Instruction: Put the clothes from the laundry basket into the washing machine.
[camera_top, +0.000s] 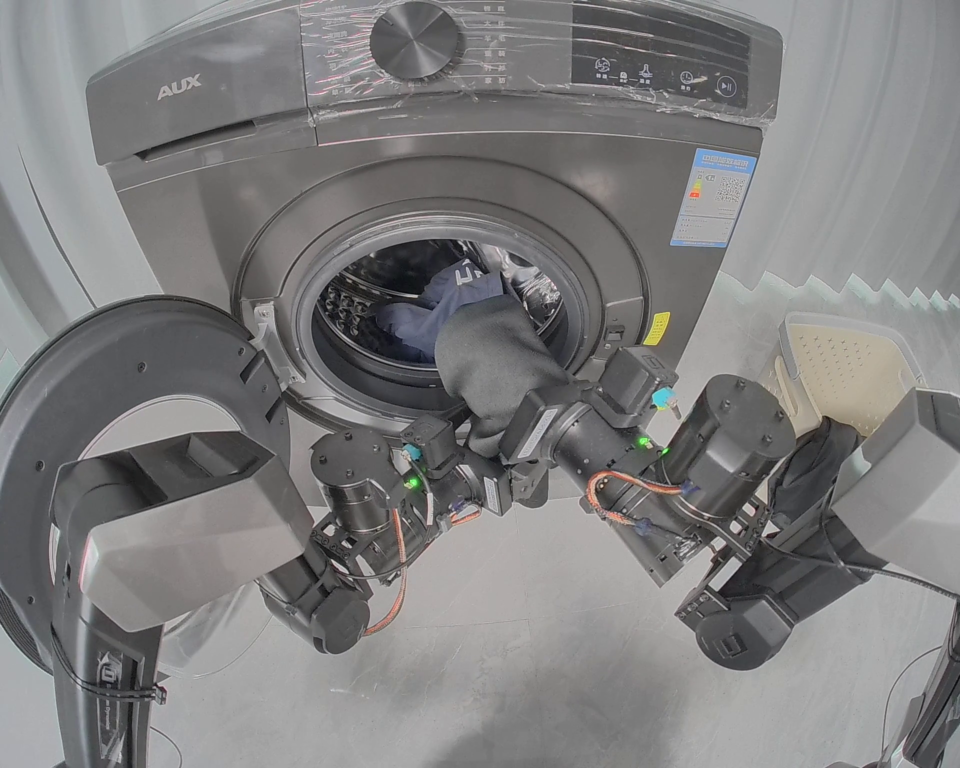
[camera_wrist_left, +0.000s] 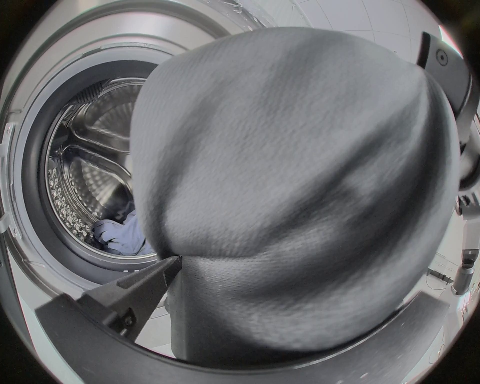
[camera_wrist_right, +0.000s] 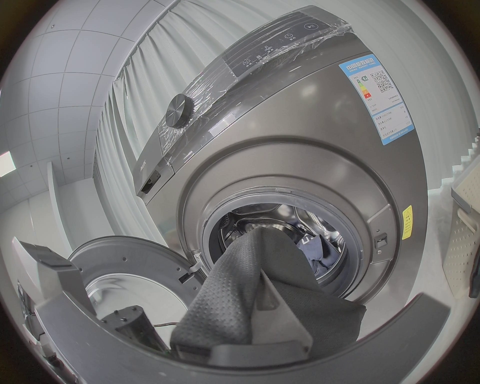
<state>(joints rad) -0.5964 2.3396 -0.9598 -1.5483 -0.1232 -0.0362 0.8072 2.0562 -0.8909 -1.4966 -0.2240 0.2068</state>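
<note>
One dark grey garment (camera_top: 490, 360) hangs half out of the washing machine (camera_top: 200, 200) mouth, draped over its rim. The right gripper (camera_wrist_right: 260, 325) pinches its lower fold; the left gripper (camera_top: 505, 485) state cannot be told. The fabric looks soft, light and limp: grip bunched folds, not edges.

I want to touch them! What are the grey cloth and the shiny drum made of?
The grey garment looks like soft, matte knit fabric, by its bumpy weave. The drum looks like polished steel: shiny, with punched holes.
</note>
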